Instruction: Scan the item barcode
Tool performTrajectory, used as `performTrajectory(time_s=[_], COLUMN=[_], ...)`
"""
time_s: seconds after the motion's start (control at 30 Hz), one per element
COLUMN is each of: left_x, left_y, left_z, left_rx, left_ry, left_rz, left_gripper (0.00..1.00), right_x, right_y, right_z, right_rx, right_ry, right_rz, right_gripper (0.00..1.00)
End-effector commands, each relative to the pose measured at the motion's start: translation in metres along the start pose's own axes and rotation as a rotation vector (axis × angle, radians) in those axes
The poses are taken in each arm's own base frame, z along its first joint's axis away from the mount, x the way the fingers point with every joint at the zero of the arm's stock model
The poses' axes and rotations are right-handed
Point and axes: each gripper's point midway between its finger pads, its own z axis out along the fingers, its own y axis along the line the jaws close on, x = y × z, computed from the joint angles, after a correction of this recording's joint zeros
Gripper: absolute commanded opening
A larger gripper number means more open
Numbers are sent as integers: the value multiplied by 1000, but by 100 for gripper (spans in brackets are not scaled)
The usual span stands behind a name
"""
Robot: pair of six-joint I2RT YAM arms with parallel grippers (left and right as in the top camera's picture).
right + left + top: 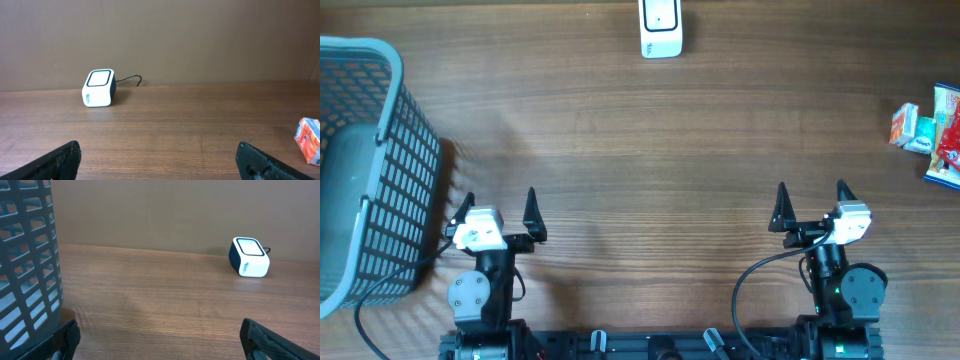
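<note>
both spread wide: left fingers [533,212]; right fingers [781,208]; scanner [661,30] far; packets [906,125] right

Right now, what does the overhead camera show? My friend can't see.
Two robot arms sit at a wooden table, left tool and right tool open and empty. A white scanner is at the far edge, a grey basket left, small packets right.

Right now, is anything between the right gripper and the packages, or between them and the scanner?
Nothing visible. Only tabletop lies between the open right gripper and the packages at the right edge, and between them and the scanner. The basket sits far left.
</note>
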Motion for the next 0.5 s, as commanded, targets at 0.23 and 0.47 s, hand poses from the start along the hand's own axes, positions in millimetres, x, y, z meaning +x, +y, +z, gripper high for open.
performTrajectory(time_s=[0.23, 0.47], left_x=[2, 2], left_y=[0, 0], left_z=[0, 0], left_rx=[-2, -2], left_ry=[-1, -1], left_rz=[-50, -50], left_gripper=[100, 100], right_x=[-2, -2], right_y=[0, 0], right_z=[0, 0], right_rx=[5, 5], right_ry=[-9, -9], right_rz=[0, 0], right_gripper=[100, 100])
